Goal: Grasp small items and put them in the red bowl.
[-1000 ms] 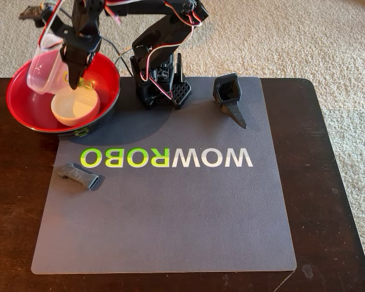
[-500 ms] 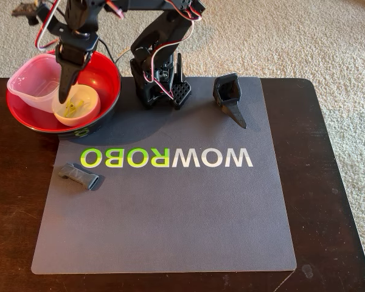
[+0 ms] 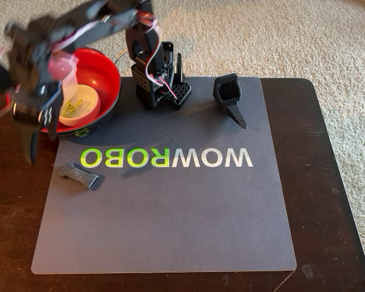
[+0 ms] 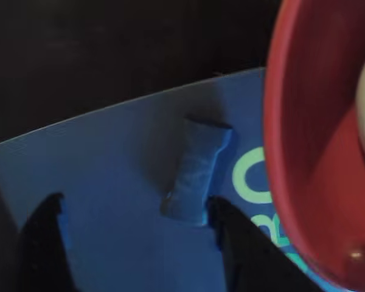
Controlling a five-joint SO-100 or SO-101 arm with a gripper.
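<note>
My claw [image 4: 134, 234] is wide open and holds nothing; in the wrist view its two dark fingertips [image 4: 45, 243] stand far apart at the bottom edge, above the mat [image 4: 109, 176]. Between them, a little further from me, lies the small grey clip [image 4: 198, 173] flat on the mat, and it touches neither fingertip. In the fixed view my arm is blurred, so the claw [image 3: 39, 143] is not sharp there, but it hangs over the left edge of the mat [image 3: 170, 213], just in front of the red bowl [image 3: 106, 76]. The grey clip [image 3: 79, 176] lies near the bowl, in front of it, beside the green letters on the mat. Inside the red bowl sits the small white bowl [image 3: 80, 104], and something yellow, which I take for the clothespin [image 3: 75, 107], lies in this white bowl. The clear tub [image 3: 66, 68] is also in the red bowl, mostly hidden behind my arm. The black scoop [image 3: 230, 97] lies on the mat well apart from the bowl, to its right in the fixed view, on the other side of my base [image 3: 158, 85].
</note>
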